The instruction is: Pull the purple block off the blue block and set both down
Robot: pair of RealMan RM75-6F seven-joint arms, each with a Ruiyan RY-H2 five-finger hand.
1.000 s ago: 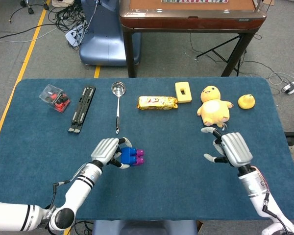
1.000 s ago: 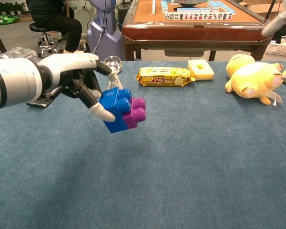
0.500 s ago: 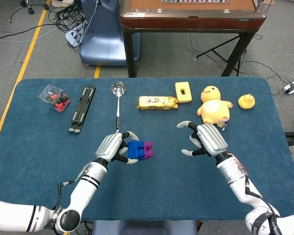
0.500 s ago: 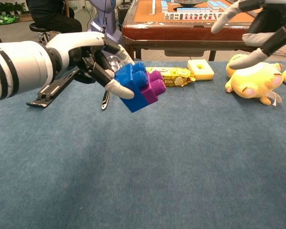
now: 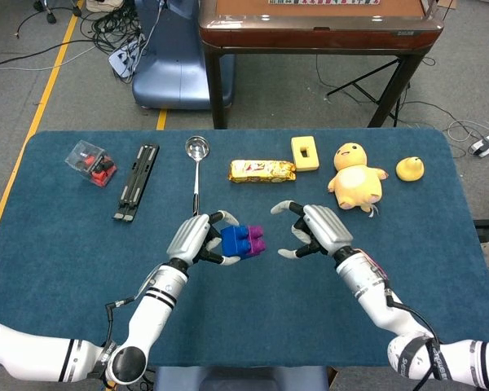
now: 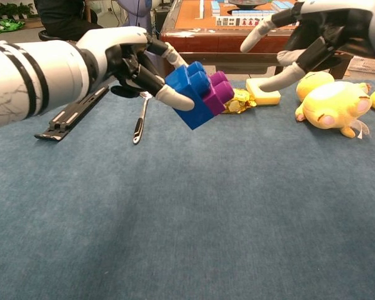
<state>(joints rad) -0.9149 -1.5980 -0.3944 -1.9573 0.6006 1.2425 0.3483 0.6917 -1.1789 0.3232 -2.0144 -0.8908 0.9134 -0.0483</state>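
My left hand (image 5: 192, 238) (image 6: 122, 59) holds the blue block (image 5: 235, 241) (image 6: 189, 92) in the air above the table, fingers wrapped round its left side. The purple block (image 5: 256, 238) (image 6: 217, 89) is still stuck to the blue one's right side and points toward my right hand. My right hand (image 5: 314, 229) (image 6: 315, 34) hovers open a short way to the right of the purple block, fingers spread and curved, touching nothing.
Along the far side of the blue table (image 5: 81, 236) lie a ladle (image 5: 196, 175), a gold snack bar (image 5: 262, 170), a yellow holed block (image 5: 305, 152), a yellow plush (image 5: 356, 175), a small yellow duck (image 5: 410, 168), a black tool (image 5: 137, 180) and a clear box (image 5: 90, 162).
My left hand has raised the joined blocks and carried them right. My right hand has swung left from the table's right side to just beside the purple block.
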